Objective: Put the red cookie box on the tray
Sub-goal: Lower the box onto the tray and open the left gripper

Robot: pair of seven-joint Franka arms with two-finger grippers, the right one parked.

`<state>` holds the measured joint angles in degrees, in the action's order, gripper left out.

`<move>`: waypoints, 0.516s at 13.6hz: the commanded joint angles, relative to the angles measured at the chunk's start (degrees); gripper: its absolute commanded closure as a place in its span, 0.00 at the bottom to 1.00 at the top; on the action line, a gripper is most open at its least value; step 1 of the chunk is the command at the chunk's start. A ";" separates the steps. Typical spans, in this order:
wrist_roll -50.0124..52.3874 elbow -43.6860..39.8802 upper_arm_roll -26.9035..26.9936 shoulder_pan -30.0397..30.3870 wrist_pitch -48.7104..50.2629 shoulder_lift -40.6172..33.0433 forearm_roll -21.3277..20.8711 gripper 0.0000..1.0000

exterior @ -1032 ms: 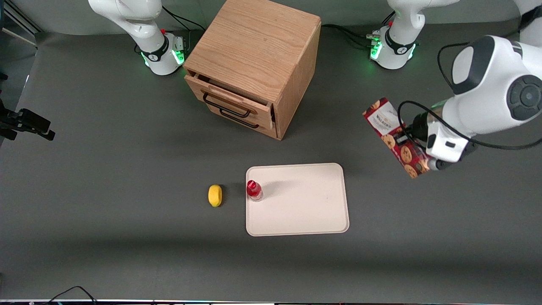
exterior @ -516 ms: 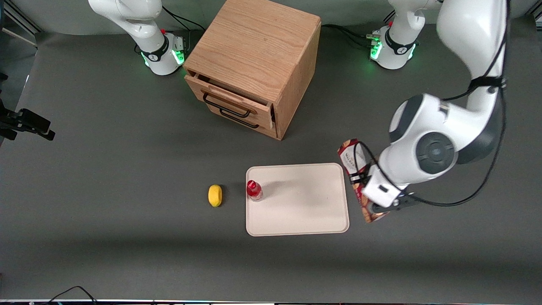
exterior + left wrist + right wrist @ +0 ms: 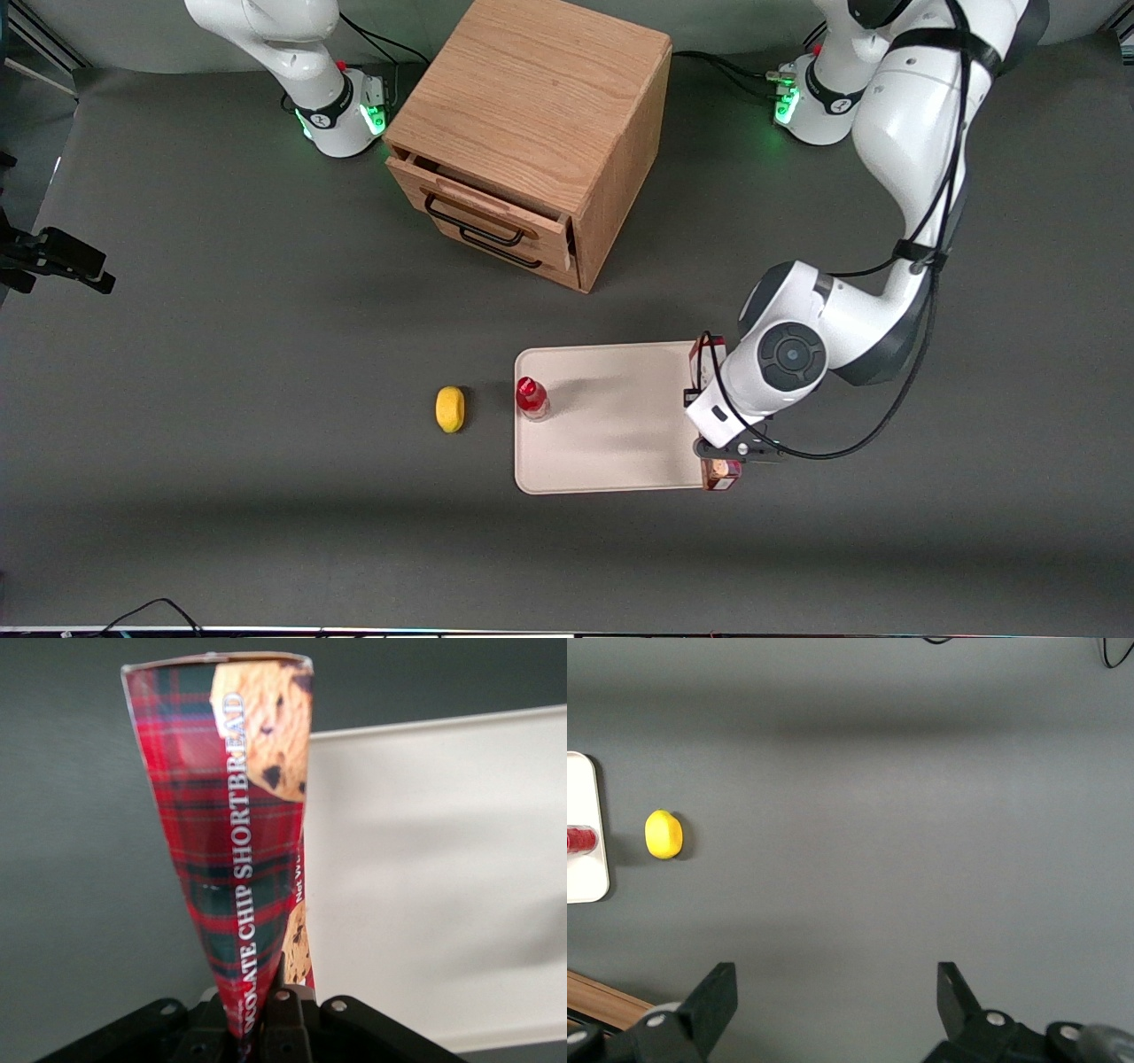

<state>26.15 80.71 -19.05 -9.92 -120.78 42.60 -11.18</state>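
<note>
The red cookie box (image 3: 237, 850) is held clamped between the closed-in jaws of the left gripper (image 3: 719, 443), seen gripped at its lower end in the left wrist view. In the front view the box (image 3: 719, 477) is mostly covered by the wrist; only its two ends show, one at the 12 o'clock side of the wrist and one at the 6 o'clock side. It is carried over the edge of the tray (image 3: 611, 425) toward the working arm's end, lengthwise along that edge; contact with the tray cannot be told. A small red-capped bottle (image 3: 532, 398) stands upright on the tray's edge toward the parked arm. A lemon (image 3: 450, 408) lies on the table just beside that edge. A wooden drawer cabinet (image 3: 532, 137) sits at 11 o'clock of the tray, well apart, its top drawer slightly open.
</note>
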 commanded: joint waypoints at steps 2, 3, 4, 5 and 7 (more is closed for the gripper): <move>1.79 3.04 0.16 -0.37 -2.27 0.46 -0.42 1.00; 1.88 3.13 0.16 -0.37 -1.92 0.73 -0.42 1.00; 2.67 3.13 0.16 -0.37 -1.91 1.08 -0.42 1.00; 3.46 3.13 0.16 -0.45 -2.35 1.52 -0.51 1.00; 3.55 3.05 0.16 -0.54 -2.70 2.22 -0.95 1.00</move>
<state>27.97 83.61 -19.02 -10.00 -122.54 44.79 -11.18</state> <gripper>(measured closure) 0.943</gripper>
